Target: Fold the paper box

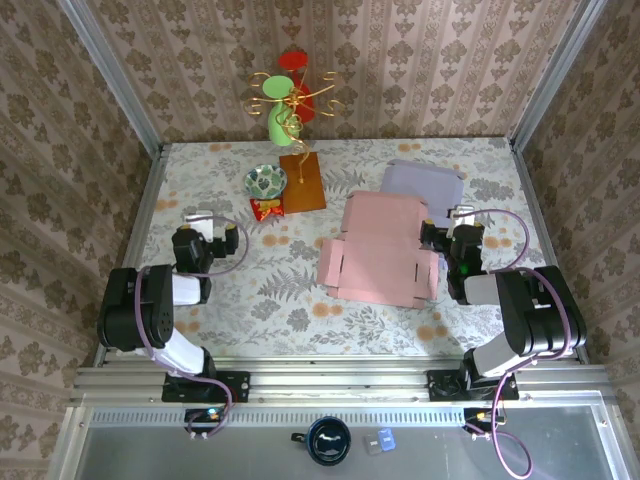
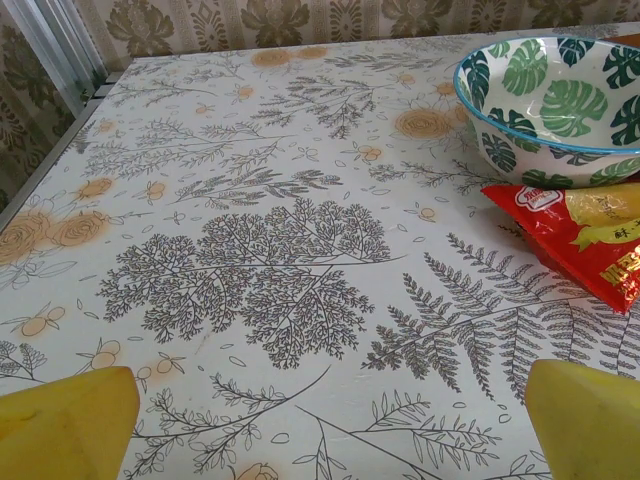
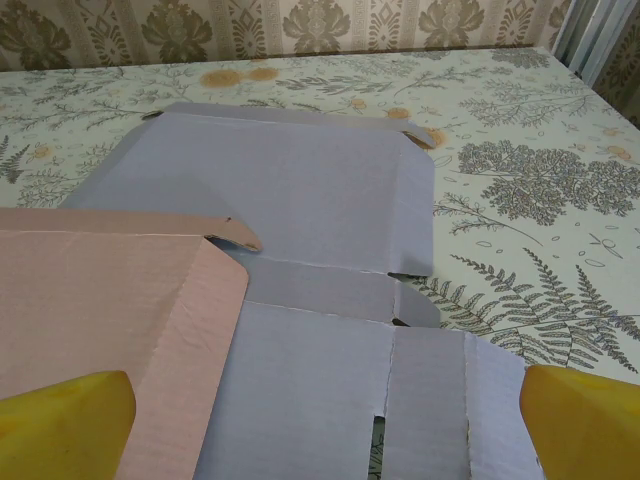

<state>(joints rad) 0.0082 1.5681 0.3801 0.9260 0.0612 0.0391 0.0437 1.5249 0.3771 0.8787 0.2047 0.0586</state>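
Lying flat and unfolded, the pink paper box (image 1: 380, 250) overlaps a lavender cardboard sheet (image 1: 425, 182) at its far right corner. Just right of the box hangs the right gripper (image 1: 463, 213), fingers spread wide and empty; well left of the box, the left gripper (image 1: 200, 216) is equally spread.

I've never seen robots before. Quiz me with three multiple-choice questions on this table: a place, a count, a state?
1. Where does the red snack packet lie? A) beside the leaf-patterned ceramic bowl B) on the cardboard C) inside the bowl
2. How many flat cardboard sheets lie there? A) one B) two C) four
3. The pink cardboard box sheet is: A) folded up B) lying flat C) crumpled
Answers: 1 A, it lies right by the bowl's base; 2 B, pink overlaps a lavender cardboard sheet; 3 B, it is unfolded, no box shape yet.
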